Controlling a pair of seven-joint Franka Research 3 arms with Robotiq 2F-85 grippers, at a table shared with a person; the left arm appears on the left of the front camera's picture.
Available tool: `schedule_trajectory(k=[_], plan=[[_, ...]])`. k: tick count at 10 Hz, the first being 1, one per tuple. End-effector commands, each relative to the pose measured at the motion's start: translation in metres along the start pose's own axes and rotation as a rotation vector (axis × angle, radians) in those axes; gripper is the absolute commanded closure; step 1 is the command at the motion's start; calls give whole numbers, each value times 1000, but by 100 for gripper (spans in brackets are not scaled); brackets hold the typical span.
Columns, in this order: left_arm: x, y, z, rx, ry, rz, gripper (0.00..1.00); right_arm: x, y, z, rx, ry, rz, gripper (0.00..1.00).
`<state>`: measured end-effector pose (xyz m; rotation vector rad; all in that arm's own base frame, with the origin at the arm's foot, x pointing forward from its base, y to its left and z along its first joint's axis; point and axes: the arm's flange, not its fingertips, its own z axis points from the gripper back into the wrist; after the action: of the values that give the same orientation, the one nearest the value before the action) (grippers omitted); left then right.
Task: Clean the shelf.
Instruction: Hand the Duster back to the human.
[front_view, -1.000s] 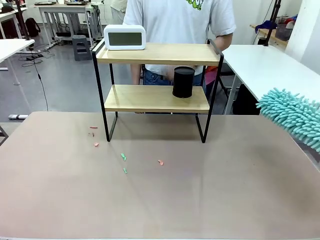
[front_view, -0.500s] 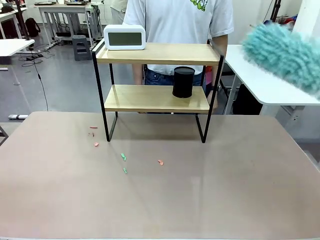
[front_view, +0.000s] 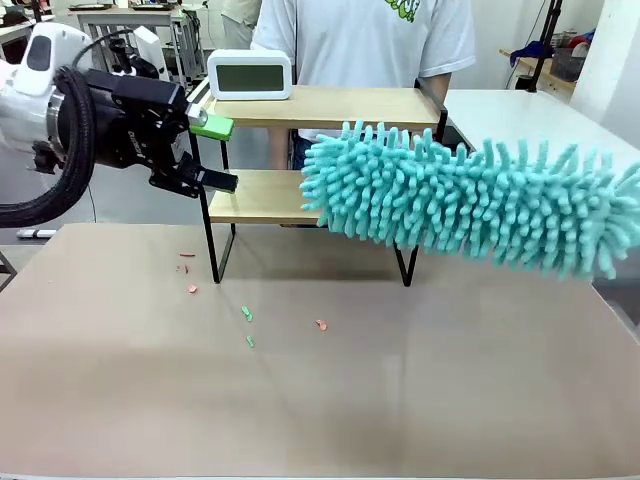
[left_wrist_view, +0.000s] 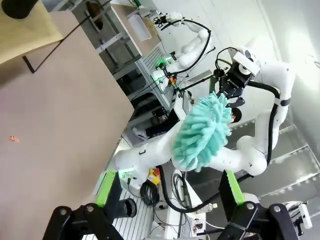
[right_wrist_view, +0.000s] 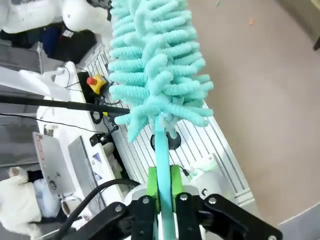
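From the front, my left arm reaches in level from the left, and my left hand (front_view: 218, 155) points at the left end of the shelf (front_view: 330, 107). Its jaws are spread wide, one above the other, with nothing between them. The shelf stands at the far side of the bench (front_view: 400, 400), with a person behind it. A clock (front_view: 250, 74) sits on its top board. The duster (front_view: 460, 205) slants in from the right and covers much of the lower board. Small scraps (front_view: 247, 314) lie on the bench before the shelf.

Along my left hand (left_wrist_view: 167, 175), both fingers (left_wrist_view: 106, 187) stand far apart and grip nothing. Beyond them the duster (left_wrist_view: 202, 132) points end-on at me. A corner of the shelf (left_wrist_view: 25, 30) shows at the top left, with something black on its board.

Along my right hand (right_wrist_view: 163, 182), the fingers are clamped tight on the duster (right_wrist_view: 155, 65) by its thin handle. The fluffy head rises away over the bench (right_wrist_view: 260, 100).
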<state>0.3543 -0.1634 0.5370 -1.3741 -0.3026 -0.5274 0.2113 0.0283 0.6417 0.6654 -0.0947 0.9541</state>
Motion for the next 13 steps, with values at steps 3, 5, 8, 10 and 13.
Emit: schedule_trajectory(k=[3,5,8,10,13], plan=[[-3,-14,-2,-108,-70,-110,0,15,-11,-7,57,50,32,88],[19,-17,-33,-100,19,-184,0,63,-16,-8,112,191,106,88],[38,-22,-85,-122,225,-237,0,118,-17,-31,148,406,152,88],[40,-20,-116,-143,365,-265,0,146,-21,-48,169,464,184,88],[17,-23,-142,-181,536,-309,0,158,-34,-57,206,447,180,88]])
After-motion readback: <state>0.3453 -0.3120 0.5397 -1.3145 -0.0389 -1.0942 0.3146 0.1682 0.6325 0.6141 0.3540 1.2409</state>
